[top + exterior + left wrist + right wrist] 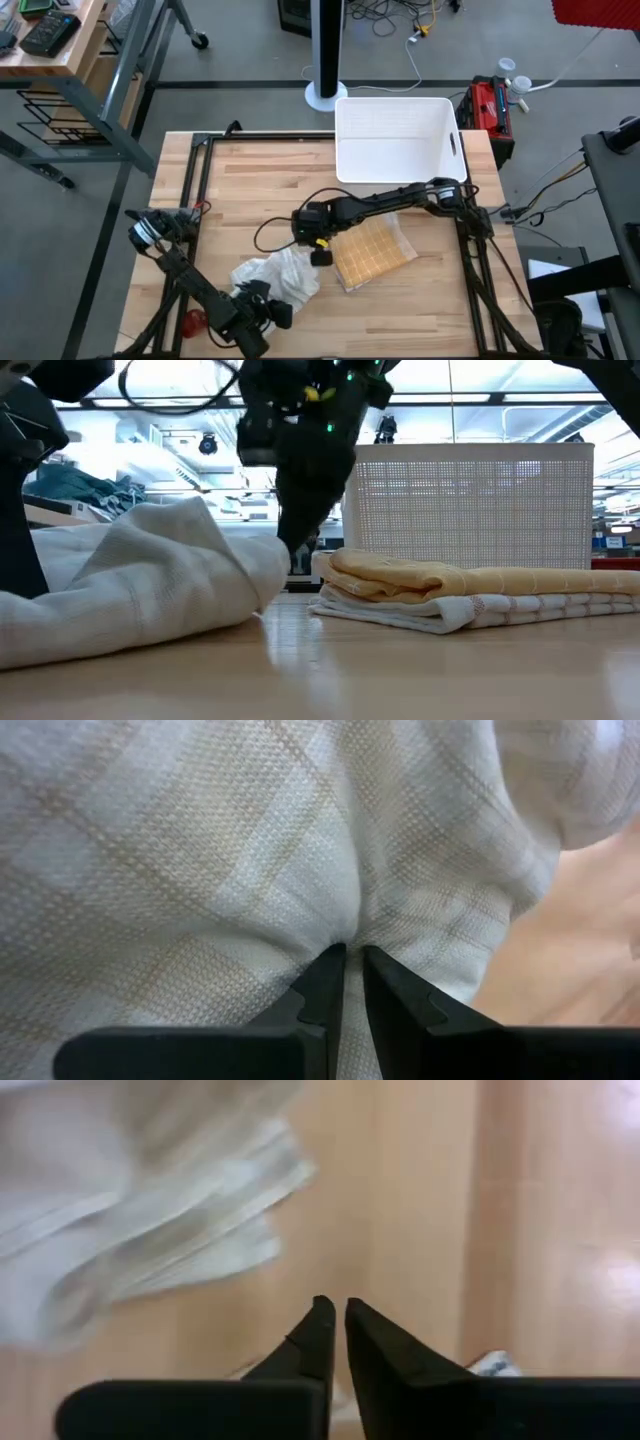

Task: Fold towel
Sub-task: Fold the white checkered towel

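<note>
Towel [278,276], white and crumpled, lies at the table's [260,180] front-left, and I see my left gripper [352,952] pinching a fold of it. My right gripper [334,1305] hangs just beside it over bare wood, fingers nearly together, holding nothing, next to the folded yellow towel [372,251].

Open table [260,185] lies left of the bin [395,140]; crumpled towel [275,275] and folded towels [372,250] block the front centre.
</note>
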Robot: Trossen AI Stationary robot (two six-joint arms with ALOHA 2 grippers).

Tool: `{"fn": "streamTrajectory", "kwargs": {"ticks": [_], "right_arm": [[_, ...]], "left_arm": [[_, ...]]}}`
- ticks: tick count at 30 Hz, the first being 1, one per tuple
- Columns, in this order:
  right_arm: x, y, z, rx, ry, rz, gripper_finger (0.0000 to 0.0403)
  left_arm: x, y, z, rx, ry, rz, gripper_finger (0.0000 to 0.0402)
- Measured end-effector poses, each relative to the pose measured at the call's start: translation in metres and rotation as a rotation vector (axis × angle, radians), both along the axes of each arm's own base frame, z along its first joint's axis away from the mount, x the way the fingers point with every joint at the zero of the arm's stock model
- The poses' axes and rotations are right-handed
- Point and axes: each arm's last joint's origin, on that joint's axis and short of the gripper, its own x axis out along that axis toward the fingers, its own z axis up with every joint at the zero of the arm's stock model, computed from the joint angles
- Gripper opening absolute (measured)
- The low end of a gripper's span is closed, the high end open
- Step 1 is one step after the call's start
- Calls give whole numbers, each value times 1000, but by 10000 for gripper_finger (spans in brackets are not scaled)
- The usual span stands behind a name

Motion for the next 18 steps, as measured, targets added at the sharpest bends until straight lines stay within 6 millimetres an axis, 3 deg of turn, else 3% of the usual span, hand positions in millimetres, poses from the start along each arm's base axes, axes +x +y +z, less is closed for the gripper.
{"fn": "streamTrajectory", "kwargs": {"ticks": [7, 12, 18], "right_arm": [[-7, 14, 27, 238, -53, 105, 38], [-18, 31, 46, 259, -138, 142, 39], [-20, 51, 35, 290, -258, 178, 39]], "left_arm": [[-4, 7, -2, 77, 0, 49, 37], [-3, 14, -2, 120, 13, 65, 37], [-2, 16, -2, 151, -6, 70, 37]]}}
